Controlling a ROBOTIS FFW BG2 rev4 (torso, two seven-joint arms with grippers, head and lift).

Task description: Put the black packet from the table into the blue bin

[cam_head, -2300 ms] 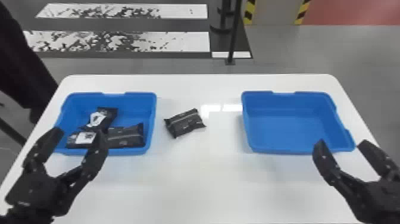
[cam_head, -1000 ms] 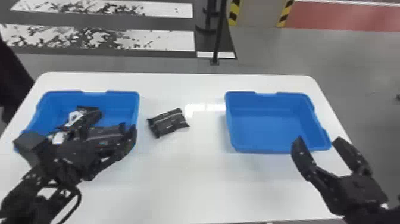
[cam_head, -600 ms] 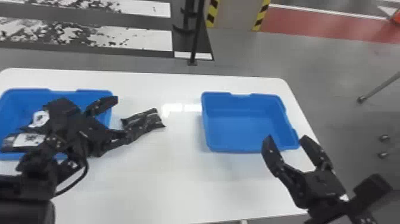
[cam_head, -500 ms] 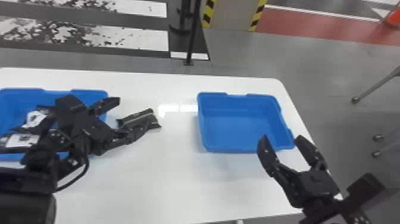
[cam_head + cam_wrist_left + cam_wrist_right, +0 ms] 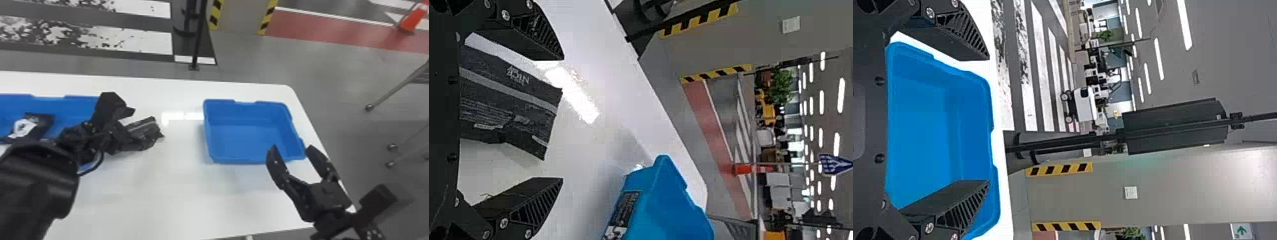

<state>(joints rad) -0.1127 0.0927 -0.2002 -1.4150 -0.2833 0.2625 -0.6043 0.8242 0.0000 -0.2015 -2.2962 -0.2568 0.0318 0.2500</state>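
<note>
Over by the left-hand bin, I can see the left gripper (image 5: 144,126) standing open, one finger to either side of the black packet (image 5: 504,100). The packet is lying on the white table (image 5: 159,198), between the two bins, and the left wrist view shows space between it and both fingers. It's got pale lettering, small print and a light stripe along it.

The left bin (image 5: 79,102) has dark packaging in it with a white patch (image 5: 24,127). The right bin (image 5: 249,111) shows its plain blue floor, and a dark label (image 5: 625,209) with pale print sits on its outside. Near that bin's front edge is the right gripper (image 5: 291,147), fingers spread apart.
</note>
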